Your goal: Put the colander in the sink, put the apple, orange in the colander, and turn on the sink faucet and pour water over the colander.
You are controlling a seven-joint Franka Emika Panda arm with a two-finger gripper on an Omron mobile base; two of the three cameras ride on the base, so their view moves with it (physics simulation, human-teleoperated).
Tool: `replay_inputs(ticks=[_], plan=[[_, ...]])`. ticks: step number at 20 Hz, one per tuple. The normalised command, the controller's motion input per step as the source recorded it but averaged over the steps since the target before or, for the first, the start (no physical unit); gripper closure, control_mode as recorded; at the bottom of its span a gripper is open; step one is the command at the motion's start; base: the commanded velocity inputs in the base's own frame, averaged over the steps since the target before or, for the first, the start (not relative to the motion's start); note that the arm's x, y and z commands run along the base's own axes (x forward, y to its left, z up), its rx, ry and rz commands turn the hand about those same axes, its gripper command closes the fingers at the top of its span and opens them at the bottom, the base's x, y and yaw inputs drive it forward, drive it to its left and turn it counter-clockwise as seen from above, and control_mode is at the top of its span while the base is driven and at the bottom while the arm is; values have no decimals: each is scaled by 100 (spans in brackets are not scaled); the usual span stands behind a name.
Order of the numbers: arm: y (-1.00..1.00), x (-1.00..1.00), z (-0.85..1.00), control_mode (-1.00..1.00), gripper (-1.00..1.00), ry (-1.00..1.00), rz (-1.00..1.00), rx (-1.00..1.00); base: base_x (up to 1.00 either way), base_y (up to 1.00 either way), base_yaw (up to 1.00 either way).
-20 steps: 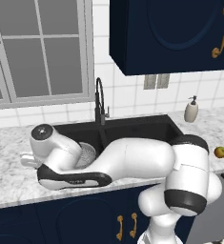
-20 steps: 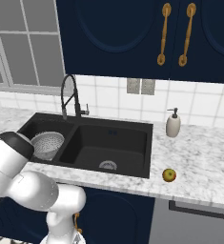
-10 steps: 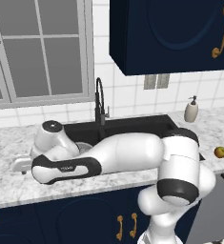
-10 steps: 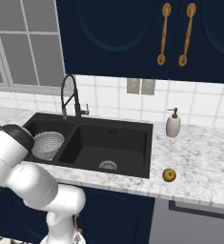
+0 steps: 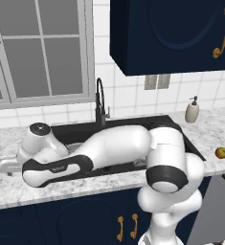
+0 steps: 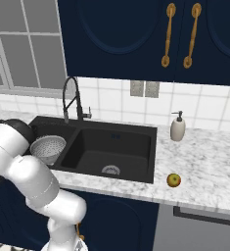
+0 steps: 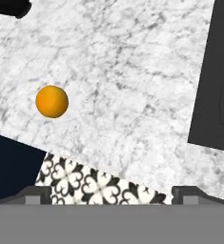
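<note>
Now the wide-open, empty gripper point(image 7: 111, 193) is looking down on the tabletop point(image 7: 132, 86), with the orange point(image 7: 52, 101) lying free at about ten o'clock, so it probably needs centring over the fruit before descending and closing gently.

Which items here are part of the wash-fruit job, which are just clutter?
Job:
colander, in the sink's left basin
apple, on the counter right of the sink
orange, on the counter
sink faucet, no water running

Clutter:
soap pump bottle
wall outlets
window
</note>
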Motion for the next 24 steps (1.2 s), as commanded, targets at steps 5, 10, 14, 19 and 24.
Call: replay_inputs(ticks=[5,10,14,19,24], plan=[[46,0,3,-100,-100,15,-6,0,0,0,0],[53,1,-21,-100,-100,0,-10,-2,0,0,0],[47,6,16,-100,-100,10,-10,0,0,0,0],[43,2,17,-100,-100,19,-6,0,0,0,0],[45,0,-5,-100,-100,10,0,-2,0,0,0]])
